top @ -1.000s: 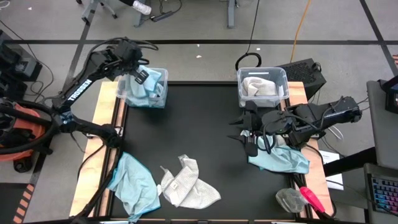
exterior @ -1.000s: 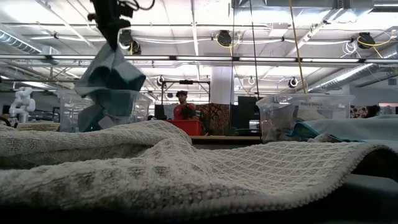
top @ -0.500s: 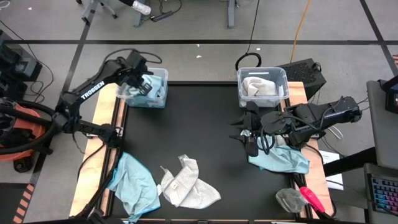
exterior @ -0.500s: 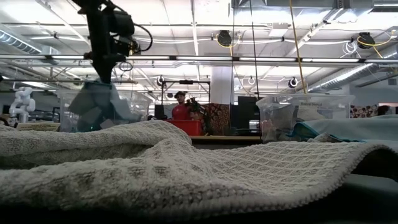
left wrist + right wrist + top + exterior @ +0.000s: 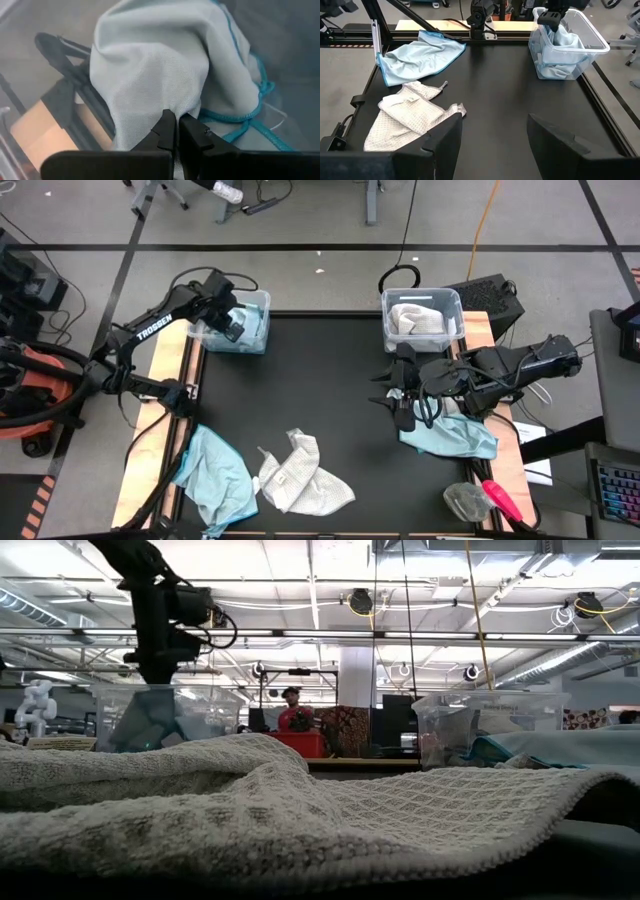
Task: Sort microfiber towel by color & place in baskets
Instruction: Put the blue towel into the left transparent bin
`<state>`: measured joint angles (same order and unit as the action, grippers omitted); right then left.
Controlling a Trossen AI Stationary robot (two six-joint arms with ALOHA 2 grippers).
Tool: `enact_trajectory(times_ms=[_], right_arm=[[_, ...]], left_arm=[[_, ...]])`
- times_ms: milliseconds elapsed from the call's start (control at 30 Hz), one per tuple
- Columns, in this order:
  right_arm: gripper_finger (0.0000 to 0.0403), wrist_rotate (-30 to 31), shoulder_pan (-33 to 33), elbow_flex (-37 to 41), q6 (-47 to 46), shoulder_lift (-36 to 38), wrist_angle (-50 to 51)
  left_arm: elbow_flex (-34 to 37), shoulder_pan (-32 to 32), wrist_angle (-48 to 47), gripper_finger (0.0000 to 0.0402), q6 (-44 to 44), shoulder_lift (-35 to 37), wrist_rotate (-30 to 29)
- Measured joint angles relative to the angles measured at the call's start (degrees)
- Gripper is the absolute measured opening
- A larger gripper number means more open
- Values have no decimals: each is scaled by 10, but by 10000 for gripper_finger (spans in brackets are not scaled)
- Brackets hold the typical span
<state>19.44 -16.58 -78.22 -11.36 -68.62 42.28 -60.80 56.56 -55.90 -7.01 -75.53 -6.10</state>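
Note:
My left gripper point(image 5: 231, 320) reaches down into the left clear basket point(image 5: 250, 330) at the table's far left corner and is shut on a light blue towel point(image 5: 160, 65) that lies bunched inside it. The right clear basket point(image 5: 424, 320) at the far right holds a white towel point(image 5: 415, 318). My right gripper point(image 5: 402, 402) is open and waits over the right side of the mat, beside another blue towel point(image 5: 452, 436). A third blue towel point(image 5: 216, 476) and a white waffle towel point(image 5: 302, 478) lie flat near the near edge. My left gripper pinches a raised fold of the light blue towel point(image 5: 165, 102) between its two shut fingers point(image 5: 192, 135), coming from above and pointing down into the basket. The towel rests bunched on the basket's floor and walls, its stitched blue edge point(image 5: 250, 112) slack beside the fingers.
A pink-handled thing and a clear crumpled piece point(image 5: 478, 498) lie at the near right corner. Wooden strips point(image 5: 170, 370) border the black mat point(image 5: 320, 380), whose middle is bare. A person in red point(image 5: 292, 712) stands far behind the table.
My left gripper has come down from above the left basket into it, staying shut. The blue towel, which hung below the fingers over the basket, has sunk into the basket and bunched up there.

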Motion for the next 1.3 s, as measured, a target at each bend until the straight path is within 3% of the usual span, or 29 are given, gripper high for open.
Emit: enact_trajectory(times_ms=[500,933,1300], right_arm=[[214,0,0,0,-21,0,0],[214,-3,0,0,-29,0,0],[214,-3,0,0,-25,0,10]], left_arm=[[34,1,18,14,-9,-3,1],[-5,1,-7,148,7,-3,13],[-106,1,-55,167,7,-2,70]])
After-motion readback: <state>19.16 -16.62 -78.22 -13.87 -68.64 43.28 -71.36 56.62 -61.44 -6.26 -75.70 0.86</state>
